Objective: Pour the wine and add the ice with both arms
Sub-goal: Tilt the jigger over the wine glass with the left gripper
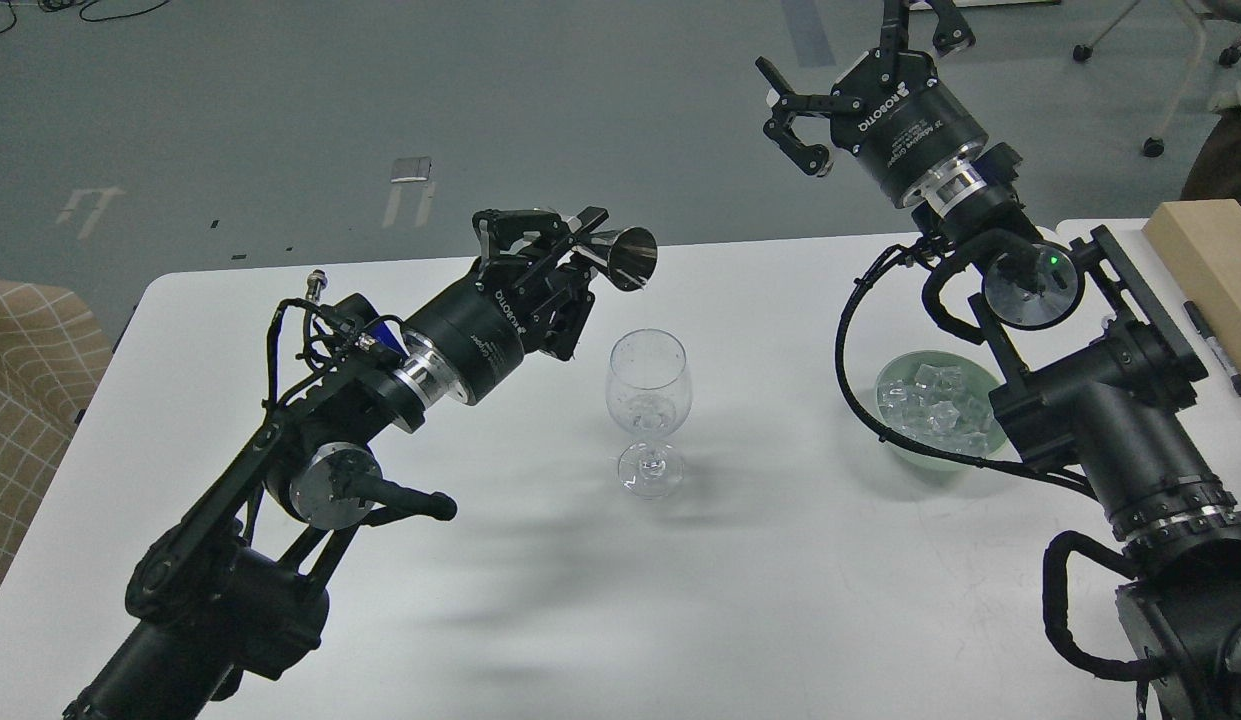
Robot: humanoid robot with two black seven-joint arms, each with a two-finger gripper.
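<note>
Left gripper [570, 245] up-left of the glass [648, 412], fingers closed around a small steel cup [625, 258] tipped on its side, mouth facing right. Glass upright mid-table [480, 600], some clear bits visible low in its bowl. Right of the glass, green bowl [895, 375] holding the ice [935, 400], partly behind the right arm. Right gripper [860, 75] high above the bowl, up-right of the glass, fingers spread wide, holding nothing. Wooden block [1205, 255] far right of the glass.
</note>
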